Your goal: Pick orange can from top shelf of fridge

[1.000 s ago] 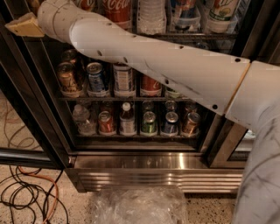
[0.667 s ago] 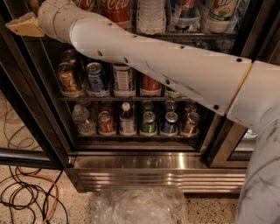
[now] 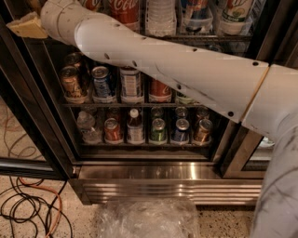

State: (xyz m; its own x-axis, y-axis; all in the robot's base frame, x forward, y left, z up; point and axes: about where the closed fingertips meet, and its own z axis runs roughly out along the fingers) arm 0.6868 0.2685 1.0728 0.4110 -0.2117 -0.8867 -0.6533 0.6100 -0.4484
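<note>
My white arm (image 3: 186, 69) reaches from the right edge across the open fridge (image 3: 167, 179) to the upper left and leaves the picture there. The gripper is out of view past the top left corner; only a tan part (image 3: 25, 25) beside the wrist shows. The top shelf (image 3: 219, 38), a wire rack with clear bins, runs along the top edge and holds a Coca-Cola bottle (image 3: 125, 10) and clear bottles. The orange can is not in view.
The middle rack holds a gold-brown can (image 3: 70, 82), a blue can (image 3: 103, 82) and a red can (image 3: 159, 90). The bottom rack holds several cans and small bottles (image 3: 135, 126). Cables (image 3: 28, 209) lie on the floor at left, and crumpled clear plastic (image 3: 149, 218) lies in front.
</note>
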